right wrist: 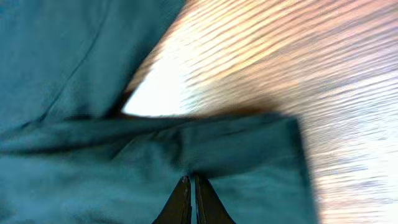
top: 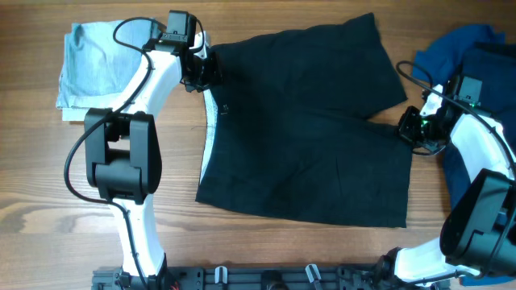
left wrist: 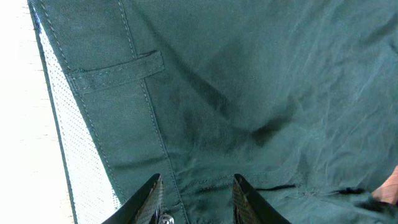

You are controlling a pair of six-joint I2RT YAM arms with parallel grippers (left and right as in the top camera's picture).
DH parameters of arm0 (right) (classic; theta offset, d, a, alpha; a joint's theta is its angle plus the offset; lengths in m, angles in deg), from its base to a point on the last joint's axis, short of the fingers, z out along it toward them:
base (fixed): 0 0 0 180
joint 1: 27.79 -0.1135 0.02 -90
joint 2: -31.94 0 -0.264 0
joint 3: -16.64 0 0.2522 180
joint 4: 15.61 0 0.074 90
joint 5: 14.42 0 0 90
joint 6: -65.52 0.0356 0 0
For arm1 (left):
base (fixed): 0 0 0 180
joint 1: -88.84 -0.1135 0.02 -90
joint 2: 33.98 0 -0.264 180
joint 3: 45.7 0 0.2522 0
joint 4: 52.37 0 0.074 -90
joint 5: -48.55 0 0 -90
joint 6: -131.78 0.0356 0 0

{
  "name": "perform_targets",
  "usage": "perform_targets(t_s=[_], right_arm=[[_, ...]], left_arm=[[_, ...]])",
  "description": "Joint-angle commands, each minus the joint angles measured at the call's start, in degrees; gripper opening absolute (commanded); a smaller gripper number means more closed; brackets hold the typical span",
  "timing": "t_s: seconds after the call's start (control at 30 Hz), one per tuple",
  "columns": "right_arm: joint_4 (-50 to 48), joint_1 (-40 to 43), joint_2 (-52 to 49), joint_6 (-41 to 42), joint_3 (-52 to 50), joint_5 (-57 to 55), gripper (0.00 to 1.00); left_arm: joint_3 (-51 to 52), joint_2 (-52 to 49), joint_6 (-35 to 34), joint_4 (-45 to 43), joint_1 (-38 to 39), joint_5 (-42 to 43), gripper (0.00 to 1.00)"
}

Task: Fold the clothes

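Note:
The black shorts (top: 306, 137) lie spread flat on the wooden table, with the whitish inner waistband (top: 208, 133) along their left edge. My left gripper (top: 203, 74) sits at the waistband's far corner. In the left wrist view its fingers (left wrist: 198, 186) stand apart on the shorts (left wrist: 249, 93), beside a belt loop and the dotted inner band (left wrist: 74, 143). My right gripper (top: 407, 129) is at the right edge, by the inner corner of the near leg's hem. In the right wrist view its jaws (right wrist: 191, 179) are pressed together on a puckered fold of the shorts (right wrist: 93, 180).
A folded pale blue garment (top: 93, 68) lies at the far left. Dark blue garments (top: 468, 48) are piled at the far right, behind my right arm. Bare wood (right wrist: 280, 62) shows past the leg hem.

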Motion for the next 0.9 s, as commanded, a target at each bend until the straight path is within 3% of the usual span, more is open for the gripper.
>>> perform_targets(t_s=[0.0,0.33,0.47,0.53,0.87], right_arm=[[-2.82,0.17,-2.99,1.64,-0.76,-5.01,0.04],[-9.99,0.17,-11.82,1.29,-0.76,-9.55,0.04],[-14.36,0.17,-14.6,-0.07,-0.76,-10.6,0.04],[-16.09,0.17,-14.97,-0.04,-0.76,-10.56,0.04],[-15.06,0.0,-11.41,-1.95,2.64,0.26,0.04]], left_arm=[[-0.2,-0.37,0.92,0.24,-0.07,-0.76,0.36],[-0.2,-0.37,0.94,0.33,-0.2,-1.86,0.35],[-0.2,-0.35,0.94,0.31,-0.85,-1.86,0.28],[-0.2,-0.33,0.92,0.42,-1.44,-1.81,0.17],[-0.22,5.05,0.7,4.74,-5.25,1.16,0.14]])
